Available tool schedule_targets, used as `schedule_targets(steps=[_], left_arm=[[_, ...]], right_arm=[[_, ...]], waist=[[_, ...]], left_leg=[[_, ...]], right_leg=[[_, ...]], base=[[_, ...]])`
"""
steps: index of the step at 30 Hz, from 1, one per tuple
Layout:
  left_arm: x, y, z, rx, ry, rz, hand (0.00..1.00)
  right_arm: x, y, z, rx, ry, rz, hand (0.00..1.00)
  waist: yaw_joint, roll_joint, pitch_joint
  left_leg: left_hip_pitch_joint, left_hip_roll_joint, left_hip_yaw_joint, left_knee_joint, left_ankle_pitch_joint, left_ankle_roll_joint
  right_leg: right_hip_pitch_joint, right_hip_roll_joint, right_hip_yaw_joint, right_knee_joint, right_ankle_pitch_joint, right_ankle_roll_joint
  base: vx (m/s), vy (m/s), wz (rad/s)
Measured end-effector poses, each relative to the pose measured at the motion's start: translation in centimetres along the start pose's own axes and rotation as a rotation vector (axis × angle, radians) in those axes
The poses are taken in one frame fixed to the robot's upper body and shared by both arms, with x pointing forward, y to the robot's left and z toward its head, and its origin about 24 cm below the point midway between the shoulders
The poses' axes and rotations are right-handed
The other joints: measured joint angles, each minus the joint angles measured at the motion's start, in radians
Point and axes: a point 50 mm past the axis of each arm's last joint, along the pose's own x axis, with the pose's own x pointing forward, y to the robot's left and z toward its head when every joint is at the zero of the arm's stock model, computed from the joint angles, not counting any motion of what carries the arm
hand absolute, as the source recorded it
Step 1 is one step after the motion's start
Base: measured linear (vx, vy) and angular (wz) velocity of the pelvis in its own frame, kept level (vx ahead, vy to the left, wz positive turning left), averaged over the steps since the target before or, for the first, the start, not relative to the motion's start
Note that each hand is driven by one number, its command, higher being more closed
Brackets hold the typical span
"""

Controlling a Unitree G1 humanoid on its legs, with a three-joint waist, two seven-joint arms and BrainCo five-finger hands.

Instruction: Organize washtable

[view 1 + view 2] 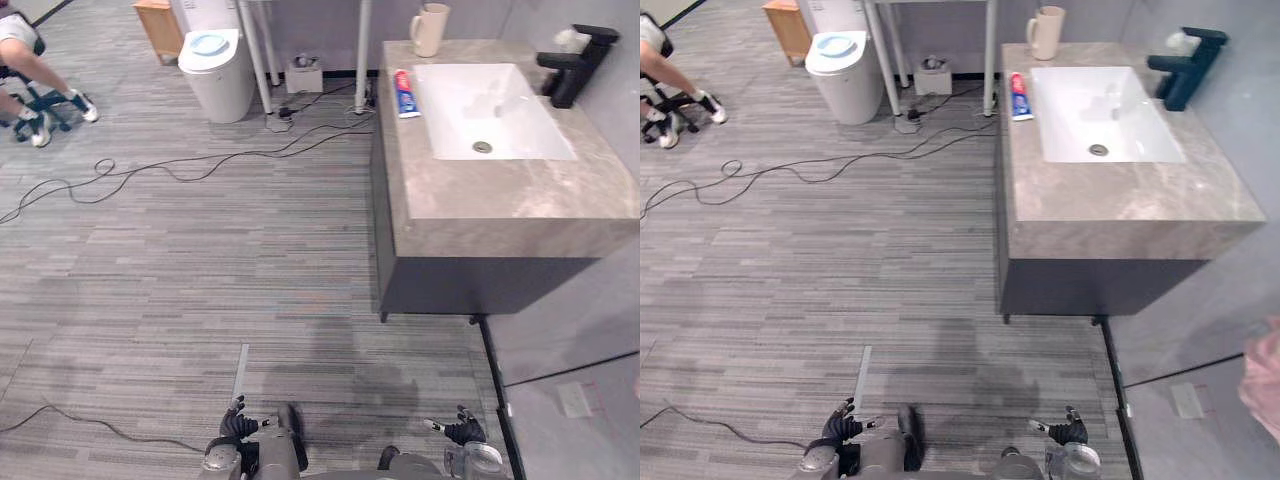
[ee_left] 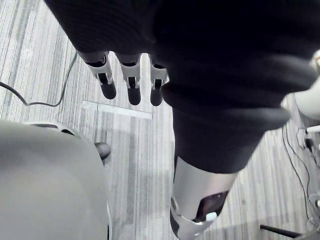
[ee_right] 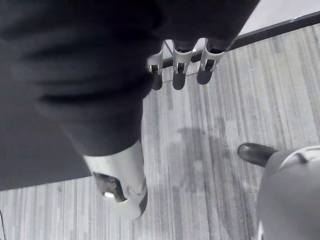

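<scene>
The left hand (image 1: 236,425) and right hand (image 1: 462,430) hang low, fingers relaxed, grasping nothing. Ahead on the right stands the washtable (image 1: 500,200). A red, white and blue toothpaste tube (image 1: 404,93) lies flat just left of the basin (image 1: 505,105), long axis near-to-far. Beyond it a cream mug (image 1: 430,30) stands upright.

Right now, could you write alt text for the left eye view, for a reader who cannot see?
A grey washtable stands ahead on the right, holding a white sink, a black faucet, a cream mug and a toothpaste tube lying beside the sink. The robot's left hand and right hand hang open and empty over the floor, not near the table.
</scene>
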Motion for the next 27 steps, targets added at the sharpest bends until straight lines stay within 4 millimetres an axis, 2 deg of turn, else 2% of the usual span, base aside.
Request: schedule_targets(steps=[1, 2, 3, 5, 6, 7, 8, 9, 10, 11, 12, 13, 14, 15, 17, 19, 20, 21, 22, 23, 24, 25, 27], left_arm=[[0.1, 0.5, 0.2, 0.003, -0.004, 0.011, 0.00], [0.2, 1.3, 0.3, 0.004, -0.008, 0.032, 0.00], [0.2, 1.6, 0.4, -0.001, -0.008, 0.040, 0.00], [0.3, 1.9, 0.4, -0.005, -0.009, 0.051, 0.00], [0.2, 1.9, 0.3, -0.003, -0.003, 0.050, 0.00], [0.1, 1.8, -0.2, 0.004, 0.015, 0.046, 0.00], [0.0, 1.6, -0.6, 0.027, 0.027, 0.034, 0.00], [-0.1, 1.6, -0.7, 0.037, 0.031, 0.030, 0.00], [-0.1, 1.7, -0.9, 0.053, 0.038, 0.028, 0.00], [-0.3, 2.0, -1.3, 0.065, 0.049, 0.031, 0.00], [-0.4, 2.1, -1.5, 0.069, 0.055, 0.032, 0.00], [-0.5, 2.1, -1.8, 0.080, 0.064, 0.027, 0.00], [-0.5, 2.3, -1.9, 0.089, 0.066, 0.029, 0.00], [-0.5, 2.3, -1.9, 0.088, 0.066, 0.029, 0.00], [-0.4, 1.7, -1.6, 0.079, 0.059, 0.018, 0.00], [-0.3, 0.9, -1.3, 0.066, 0.051, 0.000, 0.00], [-0.3, 0.8, -1.4, 0.064, 0.052, -0.004, 0.00], [-0.5, 0.6, -1.6, 0.062, 0.059, -0.008, 0.00], [-0.5, 0.7, -1.7, 0.056, 0.063, -0.006, 0.00], [-0.5, 0.7, -2.0, 0.053, 0.074, -0.002, 0.00], [-0.6, 0.6, -2.1, 0.051, 0.076, -0.004, 0.00], [-0.6, 0.4, -2.1, 0.049, 0.078, -0.007, 0.00], [-0.7, -0.5, -2.3, 0.007, 0.094, -0.010, 0.00]], right_arm=[[-0.1, 0.6, -0.1, 0.009, 0.002, 0.012, 0.00], [-0.2, 1.2, -0.1, 0.019, 0.006, 0.027, 0.00], [-0.3, 1.4, -0.2, 0.022, 0.009, 0.031, 0.00], [-0.3, 1.2, -0.4, 0.022, 0.016, 0.026, 0.00], [-0.3, 1.1, -0.6, 0.019, 0.021, 0.024, 0.00], [-0.2, 1.0, -0.2, 0.014, 0.010, 0.025, 0.00], [-0.1, 1.1, 0.1, 0.010, 0.003, 0.035, 0.00], [-0.1, 1.3, 0.0, 0.004, 0.004, 0.046, 0.00], [-0.2, 1.6, -0.2, -0.009, 0.013, 0.062, 0.00], [-0.2, 1.7, -0.3, -0.013, 0.016, 0.065, 0.00], [-0.2, 1.7, -0.4, -0.017, 0.022, 0.067, 0.00], [-0.2, 1.9, -0.4, -0.024, 0.023, 0.073, 0.00], [-0.1, 2.1, -0.1, -0.033, 0.013, 0.083, 0.00], [-0.1, 2.1, 0.1, -0.033, 0.008, 0.083, 0.00], [0.1, 1.7, 0.7, -0.030, -0.020, 0.073, 0.00], [0.3, 1.3, 1.9, -0.032, -0.066, 0.064, 0.00], [0.3, 1.2, 2.0, -0.033, -0.071, 0.062, 0.00], [0.3, 1.2, 1.9, -0.034, -0.068, 0.063, 0.00], [0.2, 1.3, 1.7, -0.031, -0.062, 0.064, 0.00], [0.2, 1.1, 1.6, -0.026, -0.063, 0.058, 0.00], [0.2, 0.8, 1.7, -0.023, -0.067, 0.051, 0.00], [0.3, 0.8, 1.8, -0.020, -0.072, 0.048, 0.00], [0.3, 0.4, 2.4, -0.005, -0.098, 0.047, 0.00]], waist=[[0.001, -0.019, -0.001], [0.000, -0.048, -0.008], [0.004, -0.063, -0.014], [0.017, -0.077, -0.027], [0.018, -0.073, -0.029], [0.011, -0.054, -0.032], [0.011, -0.042, -0.037], [0.012, -0.039, -0.036], [0.008, -0.039, -0.035], [0.004, -0.034, -0.029], [0.000, -0.035, -0.028], [-0.007, -0.044, -0.023], [-0.010, -0.043, -0.017], [-0.012, -0.038, -0.014], [-0.023, -0.022, -0.003], [-0.045, -0.005, 0.015], [-0.050, -0.003, 0.021], [-0.048, -0.014, 0.026], [-0.046, -0.028, 0.027], [-0.049, -0.029, 0.027], [-0.048, -0.012, 0.022], [-0.047, -0.001, 0.020], [-0.056, 0.041, 0.031]], left_leg=[[-0.003, -0.015, 0.006, 0.008, -0.006, 0.009], [-0.011, -0.044, 0.010, 0.031, -0.014, 0.023], [-0.015, -0.060, 0.012, 0.053, -0.027, 0.041], [-0.048, -0.094, 0.023, 0.215, -0.156, 0.080], [-0.048, -0.102, 0.025, 0.236, -0.182, 0.091], [-0.036, -0.113, 0.031, 0.250, -0.206, 0.108], [-0.005, -0.125, 0.039, 0.228, -0.217, 0.118], [0.017, -0.133, 0.040, 0.209, -0.221, 0.126], [0.065, -0.145, 0.039, 0.179, -0.225, 0.144], [0.118, -0.155, 0.038, 0.152, -0.229, 0.158], [0.148, -0.160, 0.034, 0.136, -0.232, 0.164], [0.208, -0.166, 0.031, 0.100, -0.235, 0.169], [0.264, -0.166, 0.030, 0.065, -0.236, 0.170], [0.287, -0.164, 0.030, 0.049, -0.236, 0.170], [0.340, -0.157, 0.026, 0.015, -0.235, 0.168], [0.394, -0.154, 0.004, -0.026, -0.235, 0.156], [0.419, -0.155, -0.004, -0.040, -0.240, 0.132], [0.455, -0.164, -0.014, -0.051, -0.255, 0.098], [0.482, -0.176, -0.029, -0.054, -0.274, 0.067], [0.510, -0.178, -0.050, -0.059, -0.286, 0.047], [0.527, -0.150, -0.070, -0.051, -0.289, 0.040], [0.524, -0.136, -0.072, -0.033, -0.288, 0.029], [0.473, -0.076, -0.079, 0.154, -0.264, -0.043]], right_leg=[[0.002, -0.012, 0.009, -0.004, -0.001, 0.003], [0.008, -0.040, 0.019, -0.011, 0.002, 0.018], [0.015, -0.057, 0.019, -0.012, -0.002, 0.037], [0.021, -0.121, 0.035, 0.040, -0.039, 0.076], [0.015, -0.136, 0.049, 0.081, -0.043, 0.068], [-0.041, -0.163, 0.093, 0.210, -0.030, 0.034], [-0.126, -0.187, 0.141, 0.383, 0.011, -0.030], [-0.170, -0.198, 0.154, 0.469, 0.040, -0.075], [-0.240, -0.196, 0.202, 0.627, 0.038, -0.095], [-0.286, -0.159, 0.231, 0.745, -0.020, -0.071], [-0.299, -0.134, 0.230, 0.780, -0.047, -0.066], [-0.321, -0.086, 0.212, 0.800, -0.097, -0.071], [-0.352, -0.034, 0.152, 0.769, -0.139, -0.093], [-0.369, -0.011, 0.115, 0.736, -0.148, -0.106], [-0.432, 0.054, 0.021, 0.563, -0.144, -0.124], [-0.471, 0.104, 0.000, 0.338, -0.055, -0.132], [-0.469, 0.123, -0.003, 0.222, 0.014, -0.130], [-0.464, 0.137, -0.005, 0.107, 0.105, -0.142], [-0.457, 0.134, -0.002, 0.059, 0.149, -0.176], [-0.455, 0.133, 0.013, 0.077, 0.242, -0.236], [-0.464, 0.133, 0.006, 0.142, 0.262, -0.249], [-0.470, 0.139, -0.002, 0.171, 0.238, -0.267], [-0.445, 0.166, -0.020, 0.237, 0.157, -0.286]], base=[[0.22, 0.277, 0.09], [0.16, 0.171, 0.15], [0.21, 0.220, 0.14], [0.28, 0.294, -0.09], [0.34, 0.359, -0.19], [0.32, 0.302, -0.16], [0.32, 0.299, -0.11], [0.33, 0.263, -0.05], [0.35, 0.215, 0.07], [0.36, 0.189, 0.12], [0.37, 0.138, 0.14], [0.37, 0.097, 0.13], [0.37, 0.081, 0.09], [0.38, 0.059, 0.06], [0.44, 0.048, 0.20], [0.47, 0.016, 0.41], [0.47, -0.022, 0.37], [0.48, -0.068, 0.36], [0.50, -0.095, 0.37], [0.60, -0.173, 0.33], [0.51, -0.170, 0.22], [0.50, -0.183, 0.09], [0.51, -0.195, -0.02]])
